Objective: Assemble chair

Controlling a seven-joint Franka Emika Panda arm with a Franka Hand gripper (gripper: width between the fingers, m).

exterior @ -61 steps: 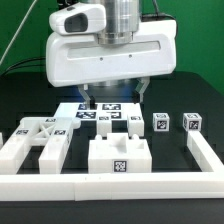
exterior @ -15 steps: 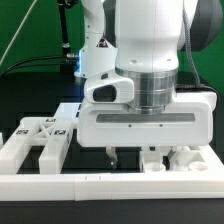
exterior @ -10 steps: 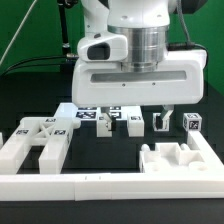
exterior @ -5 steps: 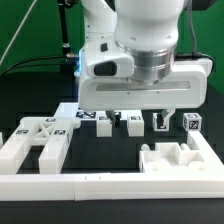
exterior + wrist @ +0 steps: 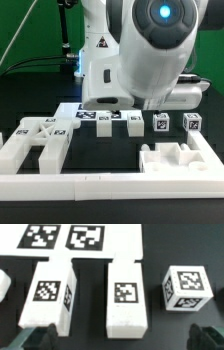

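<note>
Wrist view: gripper [image 5: 122,338] spread wide, dark fingertips [image 5: 38,336] well apart and pinching nothing, hanging over two long chair pieces [image 5: 125,300] that lie side by side just beside the marker board [image 5: 65,238], a small tagged block [image 5: 185,288] near them. Exterior view — seat [image 5: 180,160] lies flat at the exterior view's right near the border rail [image 5: 100,185], a wide tagged part [image 5: 40,140] at the exterior view's left, small blocks [image 5: 160,123] in a row between, arm [image 5: 150,50] hiding the claw. Judged from this, assembly has barely begun — every chair piece looks loose, nothing joined, all the fitting left to do.

Rounded white arm [image 5: 150,60]; dark fingers [image 5: 38,336]
</note>
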